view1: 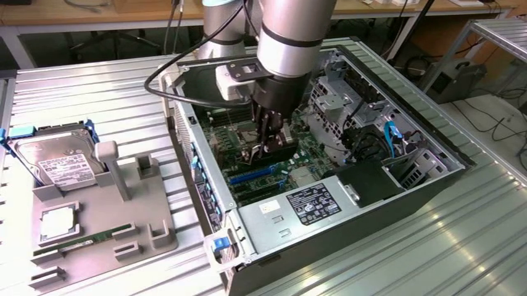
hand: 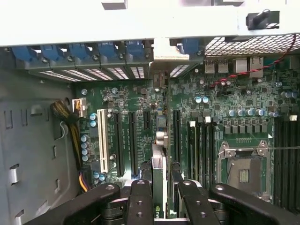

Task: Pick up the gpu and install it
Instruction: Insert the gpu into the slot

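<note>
My gripper reaches down into the open computer case, over the green motherboard. Its fingers are shut on the gpu, a slim dark card held edge-on. In the wrist view the gpu runs from between my black fingers toward the case's rear panel. Its silver bracket end sits at the row of rear slot openings. The card hangs over the black expansion slots near the middle of the board. How far its lower edge sits in a slot cannot be told.
A grey parts tray on the exterior view's left carries a silver hard drive, a green memory stick and a small chip. Inside the case are a drive cage, blue cables, memory slots and a CPU socket.
</note>
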{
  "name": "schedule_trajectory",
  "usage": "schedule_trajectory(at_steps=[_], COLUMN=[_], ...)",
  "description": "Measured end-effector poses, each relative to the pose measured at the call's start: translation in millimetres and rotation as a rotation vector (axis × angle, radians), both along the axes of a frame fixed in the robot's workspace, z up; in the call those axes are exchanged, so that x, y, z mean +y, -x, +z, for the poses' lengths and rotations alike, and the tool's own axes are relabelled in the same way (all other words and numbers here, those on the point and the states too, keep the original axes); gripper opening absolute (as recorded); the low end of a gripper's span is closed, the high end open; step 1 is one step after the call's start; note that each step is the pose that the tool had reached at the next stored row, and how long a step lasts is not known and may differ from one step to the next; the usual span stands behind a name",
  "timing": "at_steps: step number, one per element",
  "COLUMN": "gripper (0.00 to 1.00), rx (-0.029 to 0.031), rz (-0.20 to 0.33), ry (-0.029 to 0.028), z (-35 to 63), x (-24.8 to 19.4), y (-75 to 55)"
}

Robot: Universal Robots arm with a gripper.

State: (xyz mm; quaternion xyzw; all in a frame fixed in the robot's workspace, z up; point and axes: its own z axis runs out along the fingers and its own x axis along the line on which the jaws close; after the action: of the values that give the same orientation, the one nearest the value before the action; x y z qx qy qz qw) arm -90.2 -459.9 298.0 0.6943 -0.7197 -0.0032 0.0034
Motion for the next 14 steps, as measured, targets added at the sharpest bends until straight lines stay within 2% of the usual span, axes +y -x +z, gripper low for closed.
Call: schedule_trajectory(at_steps=[5,12,13,14], gripper=[0.26,0.26,0.26,0.26], rx=[0.0,-0.0001,0.0001,0.0001], rz=[0.01,0.014,0.037,0.06], ry=[0.0,-0.0004,-0.0132,-0.0161], z=[-12.6,-14.8,-17.1,-22.1], x=[0.0,0.0,0.0,0.1], y=[1.7,1.7,3.1,3.9])
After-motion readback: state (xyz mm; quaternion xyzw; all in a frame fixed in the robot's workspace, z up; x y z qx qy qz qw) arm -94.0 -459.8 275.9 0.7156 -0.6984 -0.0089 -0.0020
